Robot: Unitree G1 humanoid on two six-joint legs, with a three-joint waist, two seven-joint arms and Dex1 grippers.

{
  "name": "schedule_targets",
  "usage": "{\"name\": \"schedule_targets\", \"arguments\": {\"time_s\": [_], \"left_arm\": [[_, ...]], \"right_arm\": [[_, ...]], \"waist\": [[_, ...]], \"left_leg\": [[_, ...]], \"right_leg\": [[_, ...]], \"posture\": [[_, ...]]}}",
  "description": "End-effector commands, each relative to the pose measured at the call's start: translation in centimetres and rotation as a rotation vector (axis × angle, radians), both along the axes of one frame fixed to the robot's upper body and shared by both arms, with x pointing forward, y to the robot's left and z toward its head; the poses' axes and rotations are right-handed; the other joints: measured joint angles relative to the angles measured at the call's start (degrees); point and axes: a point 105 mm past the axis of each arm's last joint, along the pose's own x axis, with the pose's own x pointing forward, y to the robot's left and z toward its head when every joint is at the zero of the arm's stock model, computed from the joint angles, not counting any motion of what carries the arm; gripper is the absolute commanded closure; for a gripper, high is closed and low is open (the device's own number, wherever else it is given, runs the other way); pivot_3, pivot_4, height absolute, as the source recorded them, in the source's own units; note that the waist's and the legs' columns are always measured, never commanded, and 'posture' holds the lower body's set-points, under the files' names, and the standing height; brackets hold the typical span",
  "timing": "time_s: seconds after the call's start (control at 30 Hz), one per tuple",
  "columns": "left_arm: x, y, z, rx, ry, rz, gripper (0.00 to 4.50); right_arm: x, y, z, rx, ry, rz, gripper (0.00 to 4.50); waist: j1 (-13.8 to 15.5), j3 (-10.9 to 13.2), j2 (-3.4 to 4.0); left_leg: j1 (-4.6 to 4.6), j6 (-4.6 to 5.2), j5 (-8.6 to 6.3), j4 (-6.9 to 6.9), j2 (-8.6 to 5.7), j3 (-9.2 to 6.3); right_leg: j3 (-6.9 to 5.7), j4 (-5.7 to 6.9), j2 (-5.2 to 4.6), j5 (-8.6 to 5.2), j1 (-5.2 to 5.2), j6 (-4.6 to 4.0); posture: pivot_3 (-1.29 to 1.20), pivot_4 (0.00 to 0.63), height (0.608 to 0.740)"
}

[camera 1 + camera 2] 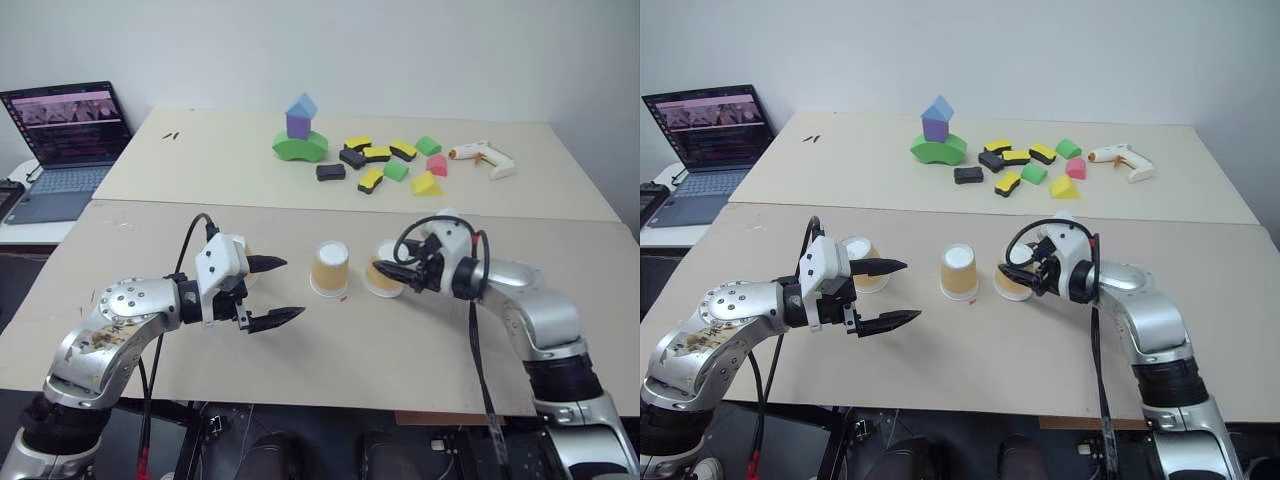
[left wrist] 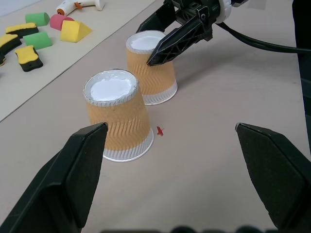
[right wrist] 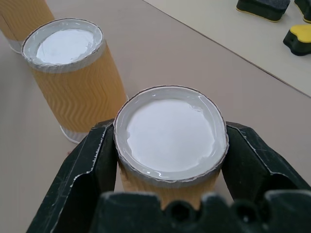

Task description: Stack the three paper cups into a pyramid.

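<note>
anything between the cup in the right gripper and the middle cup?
Only a finger of the right gripper. The left wrist view shows the right gripper closed on its cup, standing apart from the middle cup; a small red mark lies nearby.

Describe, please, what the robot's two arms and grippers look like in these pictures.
Both arms are silver-grey metal with rounded joint housings and black bands; the left shell looks scuffed with brownish marks. The left gripper has a white wrist block and two black pointed fingers. The right gripper has black fingers too, on a white and black wrist. Black cables loop over each wrist and hang under the arms.
</note>
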Motion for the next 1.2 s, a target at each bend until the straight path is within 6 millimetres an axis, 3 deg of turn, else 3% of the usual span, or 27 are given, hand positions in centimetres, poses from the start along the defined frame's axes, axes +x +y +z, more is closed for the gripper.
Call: {"name": "schedule_targets", "arguments": {"time_s": [0.03,0.37,0.67,0.73,0.8,1.0,1.2], "left_arm": [[-0.3,-0.3,1.1,-0.008,-0.049,-0.012,0.0],[-0.1,-0.4,1.3,-0.011,-0.055,-0.012,0.0],[-0.1,-0.3,1.5,-0.012,-0.056,-0.009,0.0],[-0.1,-0.3,1.5,-0.011,-0.057,-0.009,0.0],[-0.1,-0.3,1.5,-0.01,-0.056,-0.009,0.0],[-0.1,-0.3,1.4,-0.009,-0.055,-0.007,0.0],[0.0,-0.2,1.3,-0.011,-0.054,-0.006,0.0]], "right_arm": [[0.0,1.1,1.1,0.008,-0.051,0.037,1.73],[0.0,3.3,1.1,0.032,-0.042,0.082,1.73],[0.4,3.5,0.6,0.034,-0.025,0.073,1.73],[0.4,3.5,0.5,0.034,-0.026,0.069,0.67],[0.5,3.4,0.6,0.036,-0.03,0.064,0.14],[-0.1,3.6,1.6,0.066,-0.041,0.093,0.06],[-2.8,3.6,5.6,0.162,-0.086,0.218,0.06]], "waist": [[-0.01,0.0,0.0],[-0.1,0.0,0.0],[-0.03,0.0,0.0],[-0.03,0.0,0.0],[-0.02,0.0,0.0],[-0.04,0.0,0.0],[0.08,0.0,0.0]], "left_leg": [[0.0,0.0,0.0,0.0,0.0,0.0],[0.01,0.0,0.0,0.0,0.0,0.0],[0.0,0.0,0.0,0.0,-0.01,0.0],[0.02,0.0,0.0,0.0,-0.01,0.0],[0.01,0.0,0.0,0.0,-0.01,0.0],[-0.01,0.0,0.0,-0.01,-0.01,0.0],[-0.03,0.0,0.0,0.0,0.0,-0.01]], "right_leg": [[0.0,0.0,0.0,0.0,0.0,0.0],[0.0,0.01,-0.01,0.0,-0.01,0.0],[-0.03,0.02,-0.01,0.0,0.01,0.0],[-0.03,0.02,-0.01,0.0,0.01,0.0],[-0.03,0.02,-0.01,0.0,0.01,0.0],[-0.04,0.1,0.01,0.0,-0.01,0.0],[-0.06,0.1,-0.01,0.0,0.0,0.0]], "posture": [[0.0,0.15,0.74],[0.0,0.15,0.74],[0.0,0.15,0.74],[0.0,0.15,0.74],[0.0,0.15,0.74],[0.0,0.15,0.74],[0.0,0.15,0.74]]}}
